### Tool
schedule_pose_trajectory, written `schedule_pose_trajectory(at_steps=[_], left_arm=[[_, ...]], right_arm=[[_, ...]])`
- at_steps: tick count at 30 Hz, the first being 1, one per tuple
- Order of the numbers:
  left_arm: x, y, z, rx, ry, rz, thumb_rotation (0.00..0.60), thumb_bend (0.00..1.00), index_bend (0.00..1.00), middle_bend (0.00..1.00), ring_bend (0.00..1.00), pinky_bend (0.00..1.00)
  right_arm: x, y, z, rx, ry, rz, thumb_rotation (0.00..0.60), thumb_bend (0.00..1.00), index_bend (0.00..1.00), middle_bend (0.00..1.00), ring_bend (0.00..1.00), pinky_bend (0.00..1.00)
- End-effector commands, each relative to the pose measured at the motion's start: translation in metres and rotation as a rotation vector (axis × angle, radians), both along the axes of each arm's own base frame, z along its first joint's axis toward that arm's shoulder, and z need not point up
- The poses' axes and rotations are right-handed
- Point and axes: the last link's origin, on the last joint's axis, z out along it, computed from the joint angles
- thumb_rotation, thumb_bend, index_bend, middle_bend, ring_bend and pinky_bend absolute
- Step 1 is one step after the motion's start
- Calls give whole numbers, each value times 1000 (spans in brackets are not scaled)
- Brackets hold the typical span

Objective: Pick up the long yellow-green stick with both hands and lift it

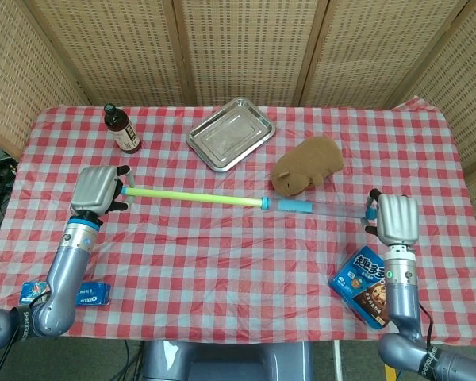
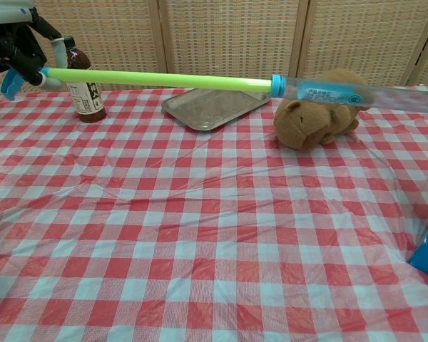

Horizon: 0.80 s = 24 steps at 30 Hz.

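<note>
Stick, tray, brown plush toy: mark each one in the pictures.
stick [image 1: 194,196], head view, middle of its yellow-green length.
tray [image 1: 258,129], head view, right rim.
brown plush toy [image 2: 315,120], chest view, middle of its body.

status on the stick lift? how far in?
Done: the stick is off the table, seen in chest view above the tray. In hand: left hand and right hand each hold an end. Left: at most more height.

Bottle [image 1: 121,128] left of tray [image 1: 229,133]; plush [image 1: 308,163] right.
</note>
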Motion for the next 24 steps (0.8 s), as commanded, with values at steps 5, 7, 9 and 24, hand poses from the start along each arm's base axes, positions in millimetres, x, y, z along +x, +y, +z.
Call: schedule_pose_trajectory(at_steps=[5,7,9,24], left_arm=[[-1,-1,0,-1,0,1,600,644,857,916,853,746],[-1,-1,1,-1,-3,2,600,644,857,916,853,746],[-1,-1,1,-1,-4,1,600,644,857,916,853,746],[16,-13,-17,-67,-11,-30,600,645,857,916,853,746]], right_arm=[[1,2,2,-1,1,3,600,512,615,1000,1000,620],[3,2,2,1,-3,7,600,512,615,1000,1000,620],[5,3,2,5,-9,15,600,511,615,1000,1000,620],[39,1,-8,28,-1,100,600,506,615,1000,1000,619]])
